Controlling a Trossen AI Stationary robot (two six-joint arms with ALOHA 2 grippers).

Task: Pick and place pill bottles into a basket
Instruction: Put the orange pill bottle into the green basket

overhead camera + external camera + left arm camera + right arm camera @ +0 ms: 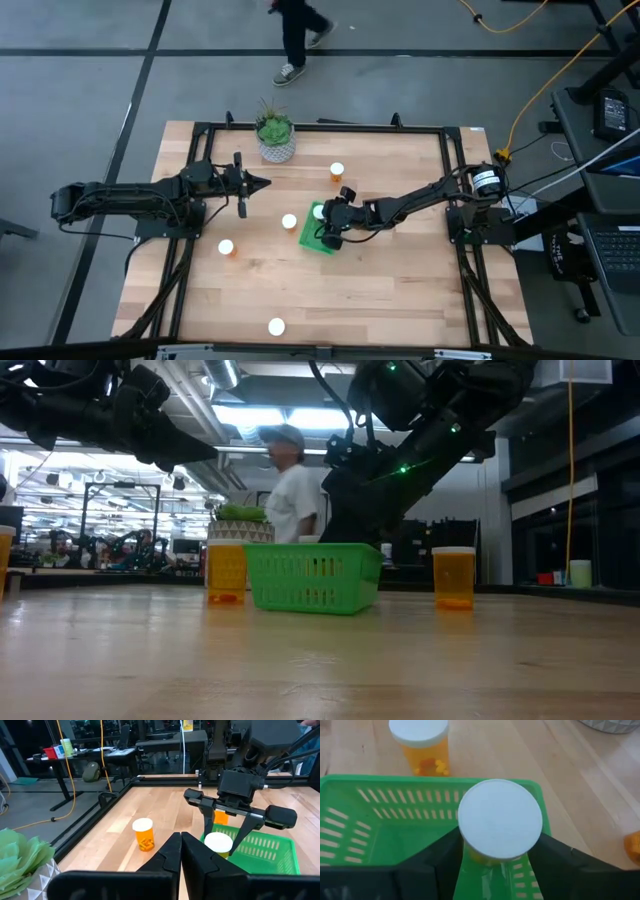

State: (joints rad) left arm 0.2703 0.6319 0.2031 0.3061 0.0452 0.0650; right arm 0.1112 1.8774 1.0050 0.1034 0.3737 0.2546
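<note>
Inside the slotted green plastic basket (380, 820), the right tool (495, 857) pinches a round-capped pill bottle (500, 820).

place: robotics lab | cues: framed wooden table (400, 290), equipment desks (100, 752), yellow cables (560, 75)

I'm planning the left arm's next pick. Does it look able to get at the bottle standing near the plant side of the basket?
Probably yes. That pill bottle stands alone on bare table between the shut left gripper and the basket. The right gripper is busy over the basket with another bottle, close by, so crowding is possible.
</note>
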